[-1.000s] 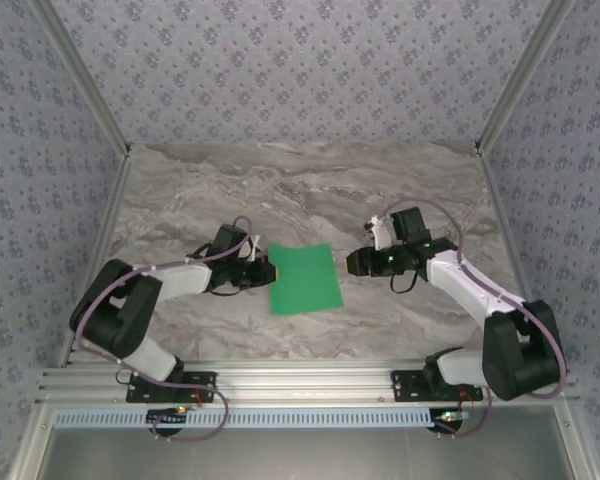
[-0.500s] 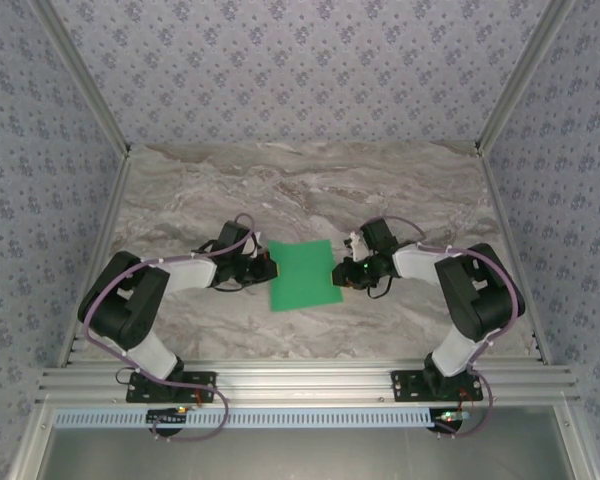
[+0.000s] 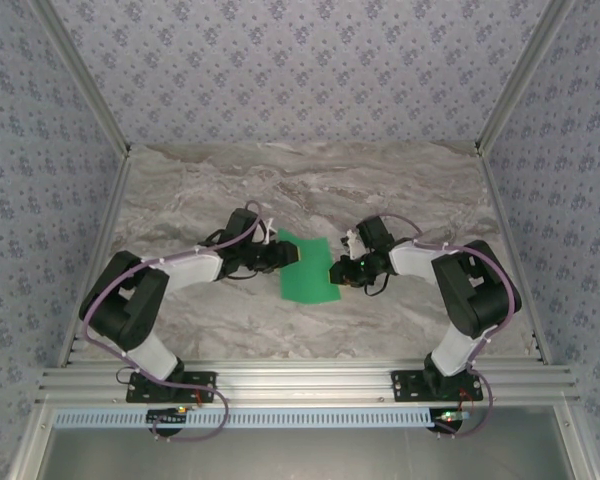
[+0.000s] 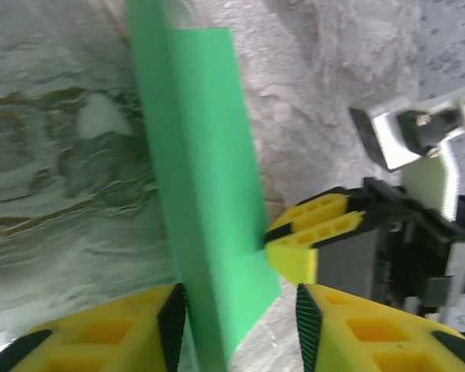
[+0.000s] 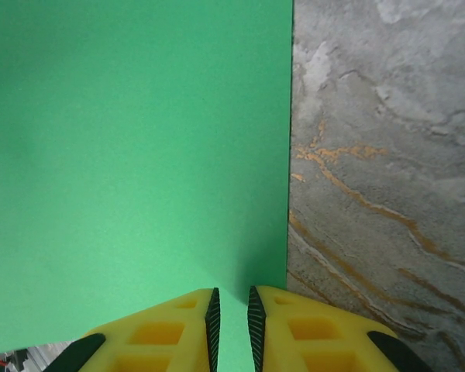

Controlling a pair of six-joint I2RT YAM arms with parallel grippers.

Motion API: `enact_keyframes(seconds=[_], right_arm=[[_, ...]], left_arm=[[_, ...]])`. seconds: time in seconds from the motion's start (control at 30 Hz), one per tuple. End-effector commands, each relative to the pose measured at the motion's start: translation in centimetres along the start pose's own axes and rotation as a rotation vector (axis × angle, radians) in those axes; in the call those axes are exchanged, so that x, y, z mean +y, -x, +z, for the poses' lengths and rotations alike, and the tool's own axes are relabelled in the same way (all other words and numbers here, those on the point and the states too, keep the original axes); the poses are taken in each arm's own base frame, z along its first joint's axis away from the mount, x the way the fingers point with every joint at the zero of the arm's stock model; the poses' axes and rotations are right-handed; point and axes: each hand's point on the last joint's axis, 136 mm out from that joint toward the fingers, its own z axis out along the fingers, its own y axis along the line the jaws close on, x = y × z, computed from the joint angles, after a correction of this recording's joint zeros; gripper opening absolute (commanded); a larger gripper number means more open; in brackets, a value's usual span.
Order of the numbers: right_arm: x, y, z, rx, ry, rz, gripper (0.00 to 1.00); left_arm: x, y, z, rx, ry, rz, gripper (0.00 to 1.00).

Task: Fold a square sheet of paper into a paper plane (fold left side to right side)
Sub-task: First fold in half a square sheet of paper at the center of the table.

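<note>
Swinging over since a second ago, the left tool (image 4: pixel 236 310) now gapes around the green sheet's (image 3: pixel 315 275) lifted left edge; right tool (image 5: pixel 231 298) holds down its right edge, mid desk (image 3: pixel 310 190). Fold's only just begun.

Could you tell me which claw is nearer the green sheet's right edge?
Right. The right claw holds down that edge of the sheet; the left claw straddles its raised opposite edge.

Green sheet (image 5: pixel 139 155): parts ahead and left of right gripper (image 5: pixel 232 302) cut off at the view's edge; near edge hidden between its jaws. Between left gripper (image 4: pixel 239 314) fingers: sheet blurred, far end cut off.
</note>
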Motion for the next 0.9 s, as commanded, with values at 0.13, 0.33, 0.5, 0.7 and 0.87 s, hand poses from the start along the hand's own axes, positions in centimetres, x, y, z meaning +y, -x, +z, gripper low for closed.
enact_keyframes(seconds=[0.13,0.33,0.5,0.7,0.87], right_arm=[[-1.9,-1.5,-0.2,0.033,-0.062,0.039,0.22],[-3.1,-1.8,-0.5,0.048,-0.101,0.052,0.22],[-2.9,-1.7,-0.4,0.048,-0.09,0.049,0.22],[-3.0,-1.9,-0.2,0.061,-0.087,0.052,0.22],[-3.1,-2.1,0.0,0.066,-0.085,0.053,0.23]], left_arm=[[-3.5,0.8,1.3,0.013,-0.093,0.031,0.55],[-3.8,1.0,0.8,-0.005,-0.082,0.04,0.61],[-4.9,1.0,1.1,0.001,-0.121,0.057,0.67],[-5.4,1.0,2.2,0.014,-0.134,0.056,0.72],[-5.3,1.0,2.9,0.019,-0.136,0.045,0.74]])
